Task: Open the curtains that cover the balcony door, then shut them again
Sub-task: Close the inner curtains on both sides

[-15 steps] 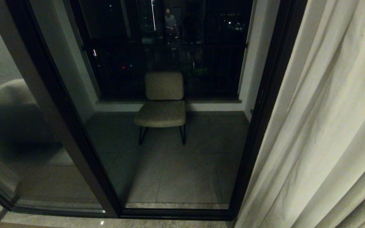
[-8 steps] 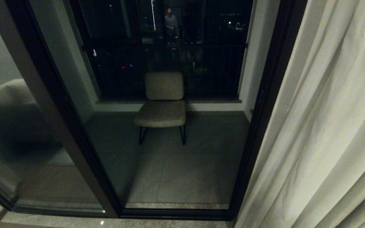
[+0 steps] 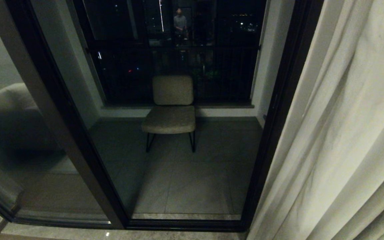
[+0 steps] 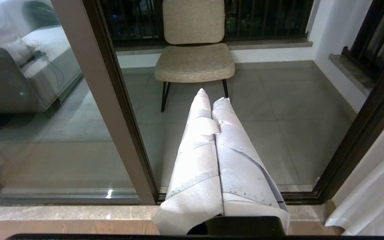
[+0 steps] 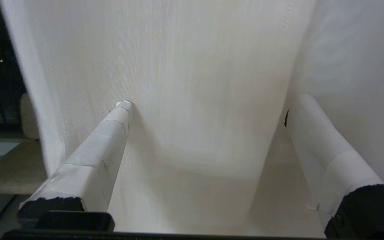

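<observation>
The door [image 3: 88, 133] fills the left and centre of the head view, its glass uncovered, a chair [image 3: 171, 110] behind it. The left pincer [image 4: 212, 100] is clenched, empty. The curtain [image 3: 338, 133] hangs at right; the right pincer [image 5: 208, 110] is spread wide against its fabric.

No text, label, brand, number or sign can be read in any view.
</observation>
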Controlling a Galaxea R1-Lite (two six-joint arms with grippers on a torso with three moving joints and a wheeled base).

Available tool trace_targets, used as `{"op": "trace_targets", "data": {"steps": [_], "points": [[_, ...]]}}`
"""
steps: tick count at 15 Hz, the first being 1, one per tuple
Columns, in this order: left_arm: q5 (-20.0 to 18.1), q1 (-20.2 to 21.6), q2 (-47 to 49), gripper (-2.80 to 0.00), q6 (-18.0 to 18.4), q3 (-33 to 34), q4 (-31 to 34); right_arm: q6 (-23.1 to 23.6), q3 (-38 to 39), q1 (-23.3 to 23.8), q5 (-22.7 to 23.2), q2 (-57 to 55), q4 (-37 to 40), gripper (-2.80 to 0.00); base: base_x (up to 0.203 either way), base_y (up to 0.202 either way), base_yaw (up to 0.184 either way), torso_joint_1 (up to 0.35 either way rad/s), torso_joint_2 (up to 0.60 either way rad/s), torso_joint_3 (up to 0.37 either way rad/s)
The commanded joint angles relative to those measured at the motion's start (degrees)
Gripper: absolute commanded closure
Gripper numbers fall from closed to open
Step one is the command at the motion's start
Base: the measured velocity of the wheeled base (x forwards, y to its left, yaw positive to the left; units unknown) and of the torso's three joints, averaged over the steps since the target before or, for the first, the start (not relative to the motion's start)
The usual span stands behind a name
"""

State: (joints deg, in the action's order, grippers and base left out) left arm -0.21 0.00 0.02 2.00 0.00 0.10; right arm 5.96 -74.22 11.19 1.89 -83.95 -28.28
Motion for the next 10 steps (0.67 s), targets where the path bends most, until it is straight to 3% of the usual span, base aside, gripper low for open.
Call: {"op": "trace_targets", "data": {"steps": [1, 10], "points": [[0.03, 0.00, -0.02, 0.00, 0.02, 0.00, -0.01, -0.06, -3.04, 0.23, 0.11, -4.38, -0.19, -2.80, 0.000, 0.000, 0.000, 0.000, 0.00, 0.000], [0.03, 0.00, -0.02, 0.00, 0.00, 0.00, -0.01, -0.13, -9.50, 0.10, 0.40, -10.53, -0.19, -2.80, 0.000, 0.000, 0.000, 0.000, 0.00, 0.000]]}}
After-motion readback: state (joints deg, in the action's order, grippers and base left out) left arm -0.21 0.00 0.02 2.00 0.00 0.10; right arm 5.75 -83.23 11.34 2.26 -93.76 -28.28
